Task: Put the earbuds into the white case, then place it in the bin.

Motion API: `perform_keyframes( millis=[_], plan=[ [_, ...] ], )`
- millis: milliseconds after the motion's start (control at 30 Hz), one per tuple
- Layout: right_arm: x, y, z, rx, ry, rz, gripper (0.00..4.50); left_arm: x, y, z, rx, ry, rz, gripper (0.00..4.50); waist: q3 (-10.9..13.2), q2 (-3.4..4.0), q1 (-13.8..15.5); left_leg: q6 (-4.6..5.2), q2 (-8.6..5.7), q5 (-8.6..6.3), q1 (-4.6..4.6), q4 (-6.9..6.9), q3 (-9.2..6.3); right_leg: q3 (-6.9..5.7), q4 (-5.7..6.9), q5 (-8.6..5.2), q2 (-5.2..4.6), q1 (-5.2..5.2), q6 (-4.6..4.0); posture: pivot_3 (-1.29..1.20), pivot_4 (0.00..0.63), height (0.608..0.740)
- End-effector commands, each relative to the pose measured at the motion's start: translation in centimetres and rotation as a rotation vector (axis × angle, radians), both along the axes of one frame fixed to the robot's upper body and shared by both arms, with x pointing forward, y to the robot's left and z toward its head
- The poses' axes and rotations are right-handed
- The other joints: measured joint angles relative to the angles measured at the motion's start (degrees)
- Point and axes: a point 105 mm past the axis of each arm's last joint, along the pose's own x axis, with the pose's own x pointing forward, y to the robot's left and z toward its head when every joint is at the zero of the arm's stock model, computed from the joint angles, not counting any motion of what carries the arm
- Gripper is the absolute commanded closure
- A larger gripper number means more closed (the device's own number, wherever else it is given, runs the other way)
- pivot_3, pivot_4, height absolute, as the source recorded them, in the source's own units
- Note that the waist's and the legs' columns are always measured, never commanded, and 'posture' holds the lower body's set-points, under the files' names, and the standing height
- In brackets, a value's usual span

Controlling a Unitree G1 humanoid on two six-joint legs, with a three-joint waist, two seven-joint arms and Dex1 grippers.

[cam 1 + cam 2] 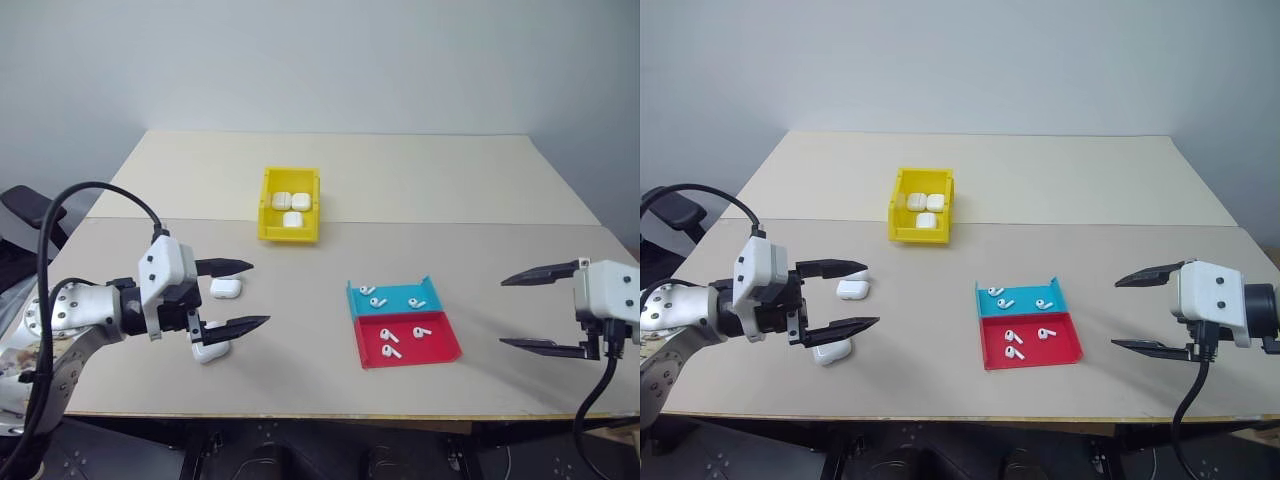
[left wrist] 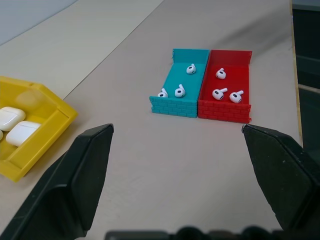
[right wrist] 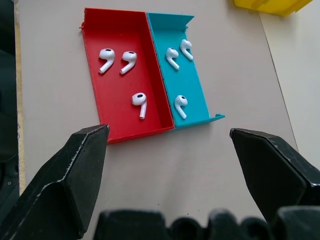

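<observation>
The table (image 1: 420,170) offers wide bare margins; the bin (image 1: 290,204) sits mid-table holding three cases, the tray (image 1: 405,323) holds six earbuds (image 3: 140,101), two white cases (image 1: 226,288) lie by the left gripper (image 1: 232,295); it and the right gripper (image 1: 540,310) gape empty: approach an earbud from above, clearing tray walls

**Camera placement over the desk**

The desk (image 1: 400,180) is looked down on from the head by both eye views, facing forward, from some way off; nearly the same scene is shared by the two. The left wrist view is taken low along the left gripper (image 2: 177,165), with the tray (image 2: 200,107) ahead and the bin (image 2: 47,125) off to one side. The right wrist view is aimed steeply down past the right gripper (image 3: 167,165), close above the same tray.
</observation>
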Motion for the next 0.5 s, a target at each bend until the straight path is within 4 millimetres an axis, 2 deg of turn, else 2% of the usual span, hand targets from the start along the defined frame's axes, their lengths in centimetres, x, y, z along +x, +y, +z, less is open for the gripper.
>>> perform_keyframes(
  millis=[33, 367, 500],
  plan=[
    [-0.1, 0.2, 1.0, -0.005, -0.047, 0.024, 0.03, -0.8, -0.3, 1.3, 0.02, -0.051, -0.04, 0.0, 0.0, 0.0, 0.0, 0.0, 0.0, 0.0, 0.0, 0.0, 0.0, 0.0, 0.0, 0.0, 0.0, 0.0, 0.0, 0.0, 0.15, 0.74],
    [0.1, 0.3, 0.8, -0.002, -0.045, 0.029, 0.03, -0.6, -0.6, 1.7, 0.042, -0.091, 0.031, 0.0, 0.0, 0.0, 0.0, 0.0, 0.0, 0.0, 0.0, 0.0, -0.01, 0.0, -0.01, 0.0, 0.0, 0.0, 0.0, 0.0, 0.15, 0.74],
    [0.5, 0.5, 0.8, -0.001, -0.039, 0.022, 0.03, 0.8, 0.1, 1.1, 0.15, -0.12, 0.208, 0.0, 0.0, 0.0, 0.0, 0.0, 0.0, 0.0, 0.01, 0.0, -0.04, 0.01, 0.0, 0.0, 0.0, 0.01, 0.0, 0.0, 0.15, 0.74]
  ],
)
